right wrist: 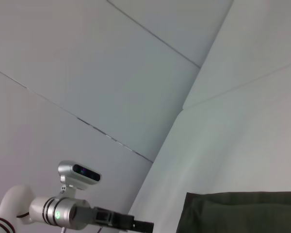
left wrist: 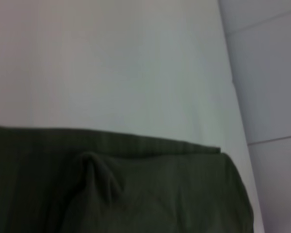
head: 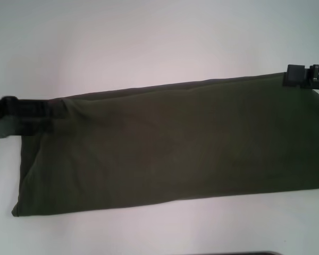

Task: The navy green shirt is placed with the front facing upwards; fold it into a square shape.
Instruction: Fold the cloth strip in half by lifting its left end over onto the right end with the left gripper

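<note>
While spread across the white table (head: 149, 42), the navy green shirt (head: 170, 149) lies as a long folded band, front hidden.
Left gripper (head: 42, 112) pinches its far left corner; right gripper (head: 300, 75) sits at the far right corner, closure on cloth unclear.

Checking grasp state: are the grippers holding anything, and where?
Both hold the navy green shirt at its far corners: left gripper and right gripper.

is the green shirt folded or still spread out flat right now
Folded. The navy green shirt is a long band with no sleeves, collar or lettering showing; the left gripper and right gripper are at its far corners.
</note>
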{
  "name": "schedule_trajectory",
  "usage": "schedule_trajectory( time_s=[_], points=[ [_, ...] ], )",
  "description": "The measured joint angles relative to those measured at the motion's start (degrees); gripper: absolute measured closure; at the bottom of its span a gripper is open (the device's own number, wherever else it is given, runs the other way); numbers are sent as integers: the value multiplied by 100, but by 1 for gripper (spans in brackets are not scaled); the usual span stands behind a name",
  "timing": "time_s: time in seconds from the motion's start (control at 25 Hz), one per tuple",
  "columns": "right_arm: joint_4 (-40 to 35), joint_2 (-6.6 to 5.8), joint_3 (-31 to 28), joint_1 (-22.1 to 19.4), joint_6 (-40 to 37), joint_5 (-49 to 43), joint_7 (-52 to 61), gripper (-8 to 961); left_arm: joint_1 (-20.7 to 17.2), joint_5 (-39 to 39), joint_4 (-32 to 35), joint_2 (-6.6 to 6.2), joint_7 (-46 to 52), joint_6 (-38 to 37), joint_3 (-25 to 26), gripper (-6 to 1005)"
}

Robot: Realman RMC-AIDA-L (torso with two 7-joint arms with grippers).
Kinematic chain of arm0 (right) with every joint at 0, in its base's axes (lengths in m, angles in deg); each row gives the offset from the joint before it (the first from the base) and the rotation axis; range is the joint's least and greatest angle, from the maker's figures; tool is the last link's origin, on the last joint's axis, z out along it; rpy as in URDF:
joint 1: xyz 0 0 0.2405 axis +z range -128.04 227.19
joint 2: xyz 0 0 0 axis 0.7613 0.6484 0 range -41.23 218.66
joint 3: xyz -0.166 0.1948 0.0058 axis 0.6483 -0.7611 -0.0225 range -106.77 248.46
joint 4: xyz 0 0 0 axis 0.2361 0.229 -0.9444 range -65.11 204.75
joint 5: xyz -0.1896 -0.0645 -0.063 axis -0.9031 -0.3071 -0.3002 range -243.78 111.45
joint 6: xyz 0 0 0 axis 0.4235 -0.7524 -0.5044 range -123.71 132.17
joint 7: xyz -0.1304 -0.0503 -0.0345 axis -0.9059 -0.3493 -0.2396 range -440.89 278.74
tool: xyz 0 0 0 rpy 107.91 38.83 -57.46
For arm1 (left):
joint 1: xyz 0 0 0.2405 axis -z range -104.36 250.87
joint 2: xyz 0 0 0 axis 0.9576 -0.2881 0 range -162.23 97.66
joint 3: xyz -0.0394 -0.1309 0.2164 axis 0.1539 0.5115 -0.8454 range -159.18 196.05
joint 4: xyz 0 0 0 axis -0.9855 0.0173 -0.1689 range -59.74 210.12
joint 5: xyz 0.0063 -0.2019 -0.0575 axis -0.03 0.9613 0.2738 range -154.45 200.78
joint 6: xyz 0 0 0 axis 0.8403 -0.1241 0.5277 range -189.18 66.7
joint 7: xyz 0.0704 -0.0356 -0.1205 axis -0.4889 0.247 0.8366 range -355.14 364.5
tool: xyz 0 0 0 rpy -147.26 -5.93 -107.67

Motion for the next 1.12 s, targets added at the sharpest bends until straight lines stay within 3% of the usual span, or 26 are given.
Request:
schedule_trajectory(
  time_s=[0.24, 0.64, 1.12],
  points=[
    [14, 28, -7, -4, 11, -18, 3, 39, 145, -72, 637, -129, -63, 365, -158, 294],
    [9, 26, -5, -28, 17, -32, 87, 39, 205, -376, 869, -124, -18, 935, -469, 296],
    [17, 22, -5, -27, 16, -21, 153, 39, 259, -728, 1046, -163, 65, 1360, -473, 297]
  ],
)
